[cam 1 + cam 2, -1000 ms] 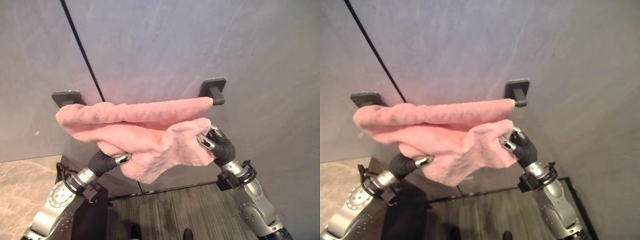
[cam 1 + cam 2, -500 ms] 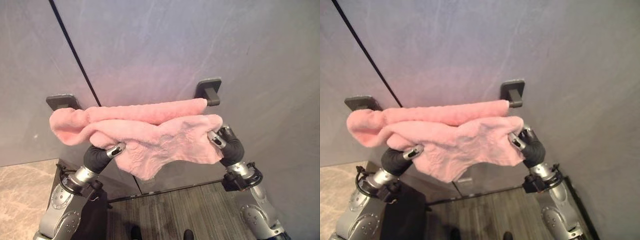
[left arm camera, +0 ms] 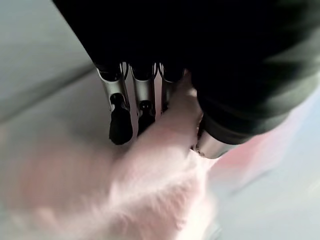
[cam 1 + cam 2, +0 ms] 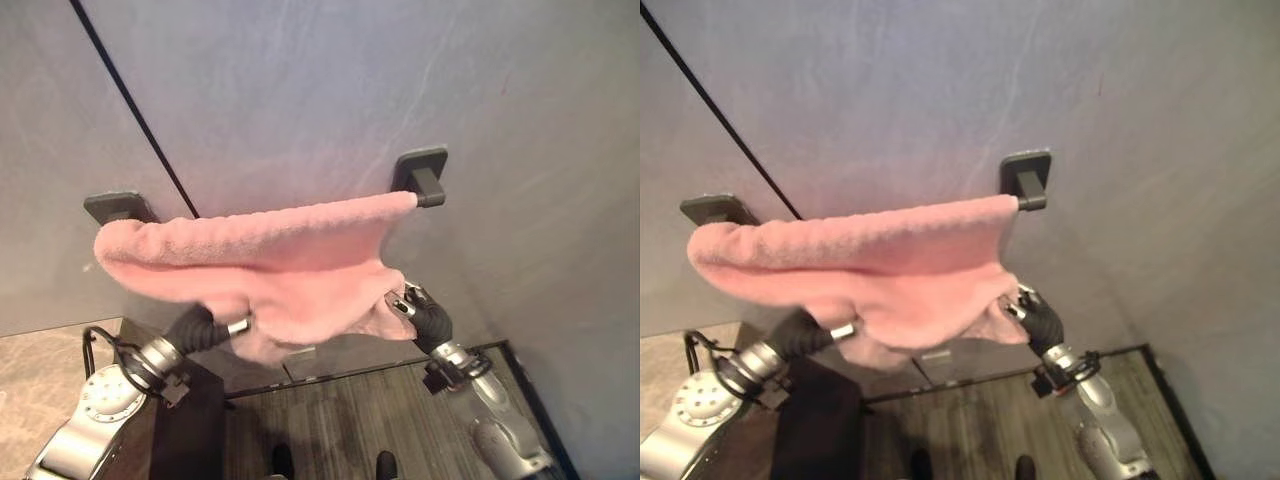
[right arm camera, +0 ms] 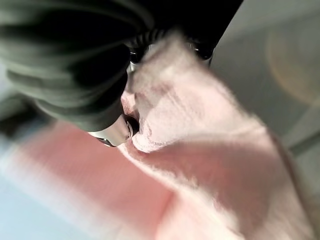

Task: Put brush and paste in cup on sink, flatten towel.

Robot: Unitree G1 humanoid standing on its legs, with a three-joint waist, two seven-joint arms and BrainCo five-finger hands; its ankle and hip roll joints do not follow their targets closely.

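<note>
Overhead, from the eye views: pink towel [image 4: 260, 265] draped over a wall rail between two dark brackets [image 4: 420, 172], left hand [image 4: 205, 328] and right hand [image 4: 420, 312] both at its lower hem. Left wrist view — fingers [image 3: 121, 120] and thumb pinching pink cloth. Right wrist view — hand [image 5: 85, 80] clamped on the towel likewise.

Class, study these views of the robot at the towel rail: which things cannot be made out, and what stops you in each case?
- Rail under the pink towel: covered by cloth between the two mounts, eye views.
- One left hand fingertip: hidden by the cloth, left wrist view.
- Right hand grip: cloth fills the right wrist view.
- Towel's lower edge: blurred, wrist views.
</note>
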